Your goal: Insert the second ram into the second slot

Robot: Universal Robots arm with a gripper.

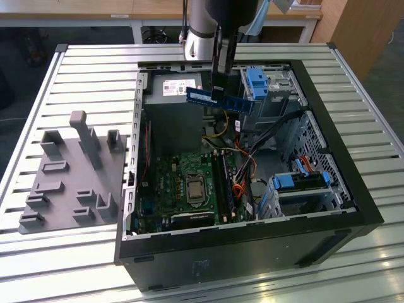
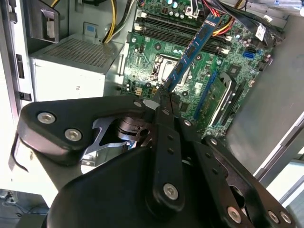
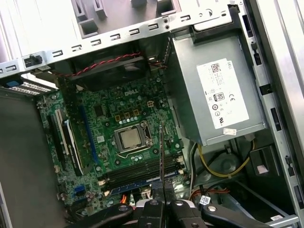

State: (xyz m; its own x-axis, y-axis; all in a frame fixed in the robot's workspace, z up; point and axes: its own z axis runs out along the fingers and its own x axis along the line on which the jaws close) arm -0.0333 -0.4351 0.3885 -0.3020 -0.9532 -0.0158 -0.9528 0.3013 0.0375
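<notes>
- Second ram (image 1: 222,100) is clamped in the closed gripper (image 1: 218,88). It hangs on edge in the air above the open computer case (image 1: 252,259), well apart from the motherboard (image 3: 104,114).
- Grip risk: the gripper pinches a thin board by its flat faces. In the inspector's judgement, any slip would tilt the stick or drop it onto the board below.
- Alignment risk: in the exterior view the second ram sits slightly sloped. If it meets the memory slots (image 3: 137,172) askew, or over the wrong slot, it could jam or damage contacts.
- Clearance risk: loose cables (image 1: 259,142) just beside the slots could snag the descent.
</notes>
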